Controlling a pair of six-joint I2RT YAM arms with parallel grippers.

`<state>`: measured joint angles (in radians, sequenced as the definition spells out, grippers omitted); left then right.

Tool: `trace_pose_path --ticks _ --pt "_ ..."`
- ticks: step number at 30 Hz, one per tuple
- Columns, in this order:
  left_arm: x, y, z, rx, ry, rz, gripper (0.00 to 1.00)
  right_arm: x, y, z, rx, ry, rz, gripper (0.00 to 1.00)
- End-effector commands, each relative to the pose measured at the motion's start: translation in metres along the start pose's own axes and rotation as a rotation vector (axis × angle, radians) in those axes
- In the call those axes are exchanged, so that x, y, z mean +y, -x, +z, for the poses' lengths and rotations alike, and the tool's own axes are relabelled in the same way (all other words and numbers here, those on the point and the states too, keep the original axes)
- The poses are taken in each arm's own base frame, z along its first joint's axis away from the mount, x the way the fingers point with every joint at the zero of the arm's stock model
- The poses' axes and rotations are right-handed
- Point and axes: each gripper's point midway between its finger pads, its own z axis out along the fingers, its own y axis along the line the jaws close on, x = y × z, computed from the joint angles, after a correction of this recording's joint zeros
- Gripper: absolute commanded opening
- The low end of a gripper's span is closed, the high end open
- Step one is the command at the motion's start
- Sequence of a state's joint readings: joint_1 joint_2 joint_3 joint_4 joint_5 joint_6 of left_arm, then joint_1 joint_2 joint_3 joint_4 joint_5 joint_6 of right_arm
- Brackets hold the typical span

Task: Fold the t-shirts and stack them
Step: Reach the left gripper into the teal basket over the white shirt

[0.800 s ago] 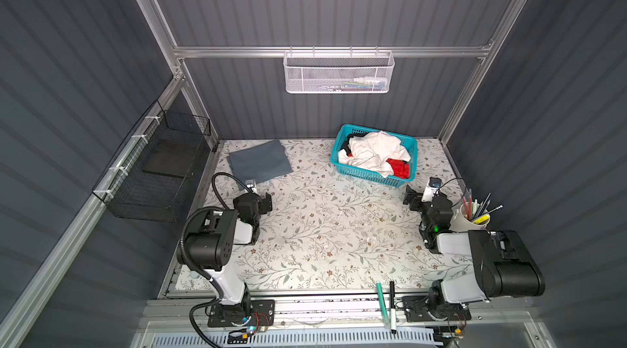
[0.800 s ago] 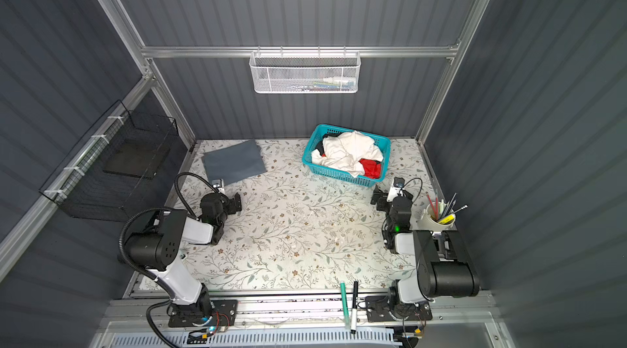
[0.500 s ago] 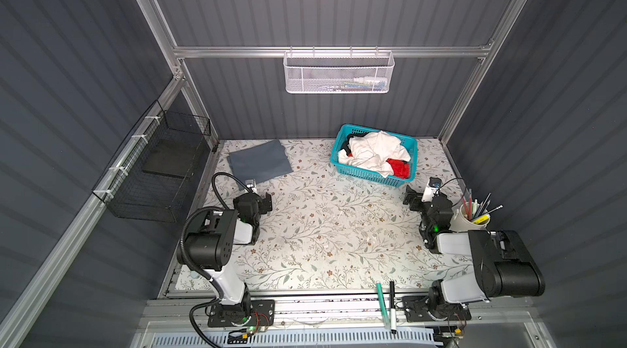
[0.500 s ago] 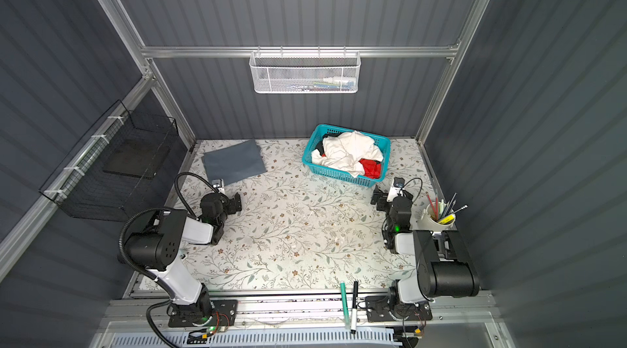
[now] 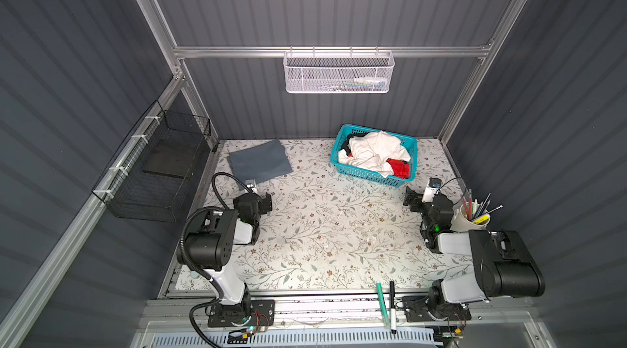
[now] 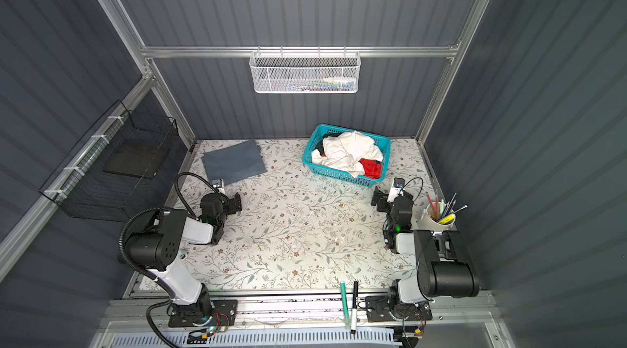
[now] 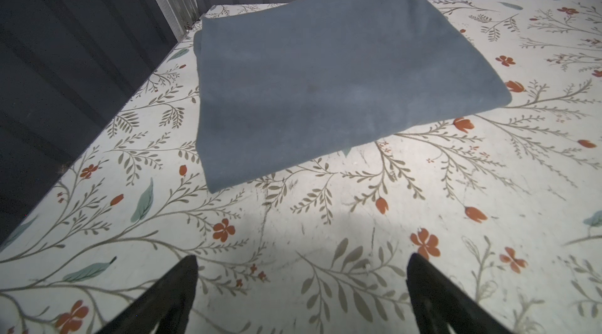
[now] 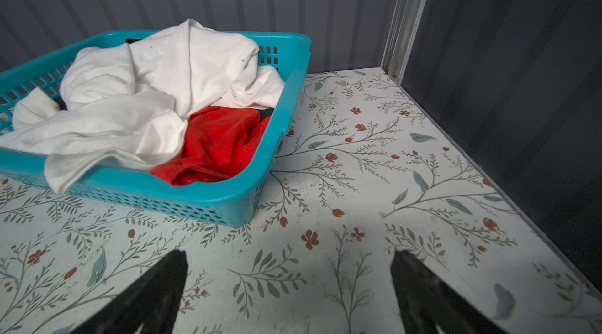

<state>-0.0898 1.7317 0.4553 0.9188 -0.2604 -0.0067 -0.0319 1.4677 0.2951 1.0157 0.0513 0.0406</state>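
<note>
Both pincers were wide open with nothing in them. The left pincer (image 7: 302,257) hung low over the desk (image 7: 358,202) on the left side. Its two black fingers (image 7: 169,296) were spread apart, with only the floral pattern showing between them. Just beyond it, toward the far left corner, the grey shirt (image 7: 325,81) lay folded flat into a neat rectangle, not touching the pincer. Both top views had it there too, close to the left wall.

The right pincer (image 8: 289,252) was the same deal on the right side: jaws spread, empty, low over the desk. Past it, far and a little left, stood the teal basket (image 8: 195,192). The white shirt (image 8: 146,88) was crumpled on top and filled most of it, with one bit flopped over the near rim. The red shirt (image 8: 221,143) was bunched in the near right corner, partly under the white one. A scrap of black shirt (image 5: 344,149) peeked out at the basket's left end. Right of that arm, a cup (image 5: 470,222) of pens stood at the desk edge.
</note>
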Motion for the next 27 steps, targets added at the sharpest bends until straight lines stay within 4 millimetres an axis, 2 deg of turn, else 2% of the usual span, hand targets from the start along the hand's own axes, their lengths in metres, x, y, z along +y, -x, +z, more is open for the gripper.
trace_pose_path --ticks 1,3,4,5,7,8,10,12,14,16,19,23,27 --pt "-0.004 0.017 -0.004 -0.048 -0.025 0.026 1.0 0.008 0.02 -0.007 -0.052 0.024 -0.03 0.99" --pt "-0.011 0.034 -0.016 -0.041 -0.019 0.076 1.0 0.012 0.035 -0.022 -0.054 0.005 -0.042 0.99" --pt "-0.016 0.053 -0.024 -0.033 0.012 0.093 1.0 0.013 0.045 -0.03 -0.044 0.006 -0.021 0.99" --pt "-0.02 0.061 -0.029 0.01 0.019 0.094 0.99 0.015 0.058 -0.039 -0.045 0.012 0.009 0.99" --pt "-0.046 0.093 -0.042 0.08 -0.042 0.049 0.95 0.016 0.068 -0.057 0.038 0.016 0.083 0.99" --pt "-0.061 0.102 -0.046 0.119 -0.1 0.013 0.93 0.019 0.071 -0.064 0.08 0.027 0.123 0.99" --pt "-0.11 0.133 -0.057 0.183 -0.27 -0.048 0.88 0.042 0.072 -0.08 0.186 0.149 0.183 0.99" --pt "-0.159 0.154 -0.066 0.237 -0.403 -0.052 0.88 0.066 0.075 -0.094 0.263 0.248 0.217 0.99" --pt "-0.203 0.174 -0.073 0.281 -0.497 -0.032 0.88 0.08 0.077 -0.108 0.325 0.283 0.249 0.99" --pt "-0.245 0.179 -0.076 0.318 -0.563 0.025 0.88 0.098 0.086 -0.123 0.345 0.351 0.276 0.99" --pt "-0.293 0.179 -0.071 0.299 -0.597 0.112 0.88 0.116 0.096 -0.139 0.394 0.414 0.296 0.99" --pt "-0.341 0.188 -0.06 0.236 -0.641 0.15 0.88 0.127 0.094 -0.151 0.45 0.44 0.267 0.99" --pt "-0.384 0.189 -0.049 0.145 -0.685 0.19 0.88 0.128 0.081 -0.158 0.454 0.456 0.279 0.99"
